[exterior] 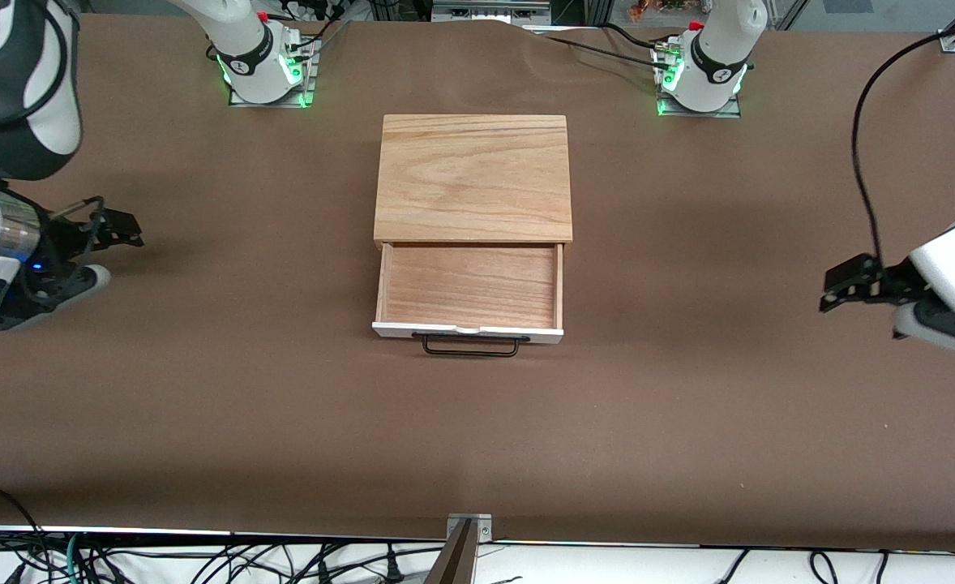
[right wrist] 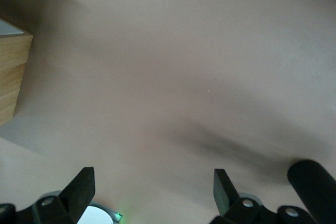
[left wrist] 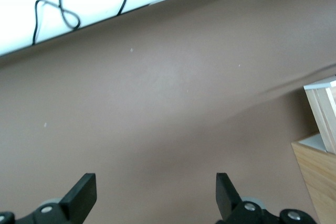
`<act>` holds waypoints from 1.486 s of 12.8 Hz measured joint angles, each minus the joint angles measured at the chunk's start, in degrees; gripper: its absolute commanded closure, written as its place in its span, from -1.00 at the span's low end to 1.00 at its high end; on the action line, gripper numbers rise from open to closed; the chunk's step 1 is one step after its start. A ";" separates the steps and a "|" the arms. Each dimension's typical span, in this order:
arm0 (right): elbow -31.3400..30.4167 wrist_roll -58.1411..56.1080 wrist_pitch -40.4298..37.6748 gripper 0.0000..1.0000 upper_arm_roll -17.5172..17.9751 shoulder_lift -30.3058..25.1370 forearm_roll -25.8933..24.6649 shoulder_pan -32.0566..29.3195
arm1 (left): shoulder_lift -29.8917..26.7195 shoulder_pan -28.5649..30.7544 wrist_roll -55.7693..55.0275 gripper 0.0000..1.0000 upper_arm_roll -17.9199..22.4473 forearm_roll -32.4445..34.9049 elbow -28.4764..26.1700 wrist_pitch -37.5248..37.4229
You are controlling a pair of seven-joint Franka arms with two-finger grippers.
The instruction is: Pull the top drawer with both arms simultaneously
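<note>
The top drawer (exterior: pixel 469 285) stands pulled out of the wooden box (exterior: pixel 473 174) toward the front camera, and its inside is bare. Its white front panel (exterior: pixel 413 328) carries a thin black wire handle (exterior: pixel 471 349). My right gripper (exterior: pixel 130 231) is open and empty over the table toward the right arm's end, well apart from the drawer. My left gripper (exterior: pixel 830 290) is open and empty over the left arm's end, also well apart. The left wrist view shows open fingers (left wrist: pixel 83 195) and a drawer corner (left wrist: pixel 323 111). The right wrist view shows open fingers (right wrist: pixel 81 190) and the box's side (right wrist: pixel 10 77).
The brown table (exterior: pixel 688 405) spreads wide around the box. The arm bases (exterior: pixel 263 65) with green lights stand at the table's far edge. A metal bracket (exterior: pixel 469 529) and loose cables (exterior: pixel 202 560) lie at the edge nearest the front camera.
</note>
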 measured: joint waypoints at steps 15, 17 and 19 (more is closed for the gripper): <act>-30.14 17.73 15.44 -1.00 19.19 -23.91 -3.80 -18.49 | -9.54 -0.29 -17.72 -1.00 -1.03 0.63 -11.97 -7.75; -29.88 18.03 12.99 -1.00 18.01 -24.23 -3.80 -19.02 | -9.52 -0.18 -17.74 -1.00 -0.98 0.63 -12.12 -7.79; -28.81 18.02 12.08 -1.00 17.53 -24.26 -3.80 -19.25 | -9.52 -0.09 -17.75 -1.00 -0.93 0.63 -12.22 -7.79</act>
